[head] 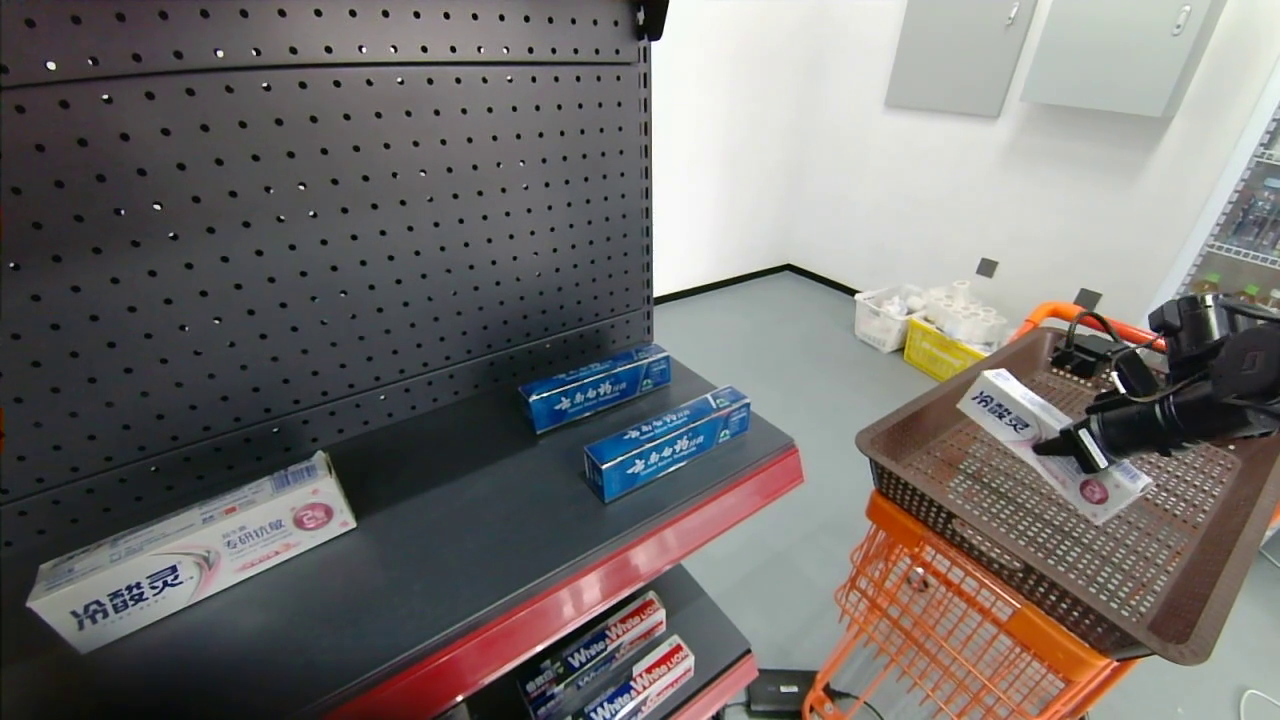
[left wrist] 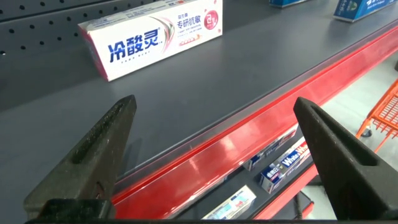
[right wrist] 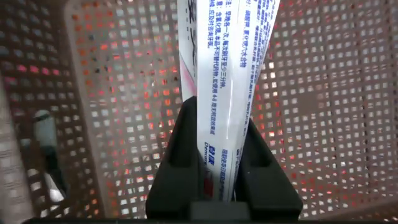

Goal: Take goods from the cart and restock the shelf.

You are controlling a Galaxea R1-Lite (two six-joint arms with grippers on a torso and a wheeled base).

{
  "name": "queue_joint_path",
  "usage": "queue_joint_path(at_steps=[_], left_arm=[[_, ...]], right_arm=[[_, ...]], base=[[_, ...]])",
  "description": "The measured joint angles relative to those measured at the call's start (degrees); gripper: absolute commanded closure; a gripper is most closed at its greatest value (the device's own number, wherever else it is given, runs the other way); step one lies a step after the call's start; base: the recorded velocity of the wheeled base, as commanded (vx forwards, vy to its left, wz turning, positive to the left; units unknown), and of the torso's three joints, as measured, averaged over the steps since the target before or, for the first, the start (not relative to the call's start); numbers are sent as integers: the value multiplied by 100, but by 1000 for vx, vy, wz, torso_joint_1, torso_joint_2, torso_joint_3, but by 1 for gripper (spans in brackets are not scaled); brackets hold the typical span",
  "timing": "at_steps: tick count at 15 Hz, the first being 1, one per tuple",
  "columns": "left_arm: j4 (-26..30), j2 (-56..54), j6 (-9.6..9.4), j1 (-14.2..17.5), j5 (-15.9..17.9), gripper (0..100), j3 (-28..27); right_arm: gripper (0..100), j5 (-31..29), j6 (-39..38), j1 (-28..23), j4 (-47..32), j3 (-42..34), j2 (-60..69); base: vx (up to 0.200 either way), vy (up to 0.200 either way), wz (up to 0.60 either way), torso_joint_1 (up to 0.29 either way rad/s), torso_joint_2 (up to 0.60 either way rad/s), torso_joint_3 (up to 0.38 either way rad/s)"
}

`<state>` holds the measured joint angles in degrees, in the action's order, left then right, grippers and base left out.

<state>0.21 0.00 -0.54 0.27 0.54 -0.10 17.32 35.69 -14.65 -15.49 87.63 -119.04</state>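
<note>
Toothpaste box (head: 1008,410) is clamped in right gripper (head: 1068,447), over basket (head: 1000,545).

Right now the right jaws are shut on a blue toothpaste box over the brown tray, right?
No: the toothpaste box is white and pink, not blue, per the head view. The right jaws are shut on it over the brown tray.

Shelf and cart colours
Black shelf (head: 450,530), red lip; blue boxes (head: 666,443); white-pink box (head: 1005,408); brown perforated tray (head: 1150,570); orange cart (head: 930,625).
</note>
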Motion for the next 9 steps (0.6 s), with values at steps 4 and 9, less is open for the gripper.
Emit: queue_joint_path(at_steps=[4, 9], left_arm=[[1, 0, 0, 2, 0, 0, 0], [-2, 0, 2, 2, 0, 0, 0]], right_arm=[[100, 211, -578, 46, 167, -266, 667], [100, 375, -1744, 230, 1833, -1536, 2059]], base=[[0, 0, 0, 0, 0, 0], [0, 0, 0, 0, 0, 0]])
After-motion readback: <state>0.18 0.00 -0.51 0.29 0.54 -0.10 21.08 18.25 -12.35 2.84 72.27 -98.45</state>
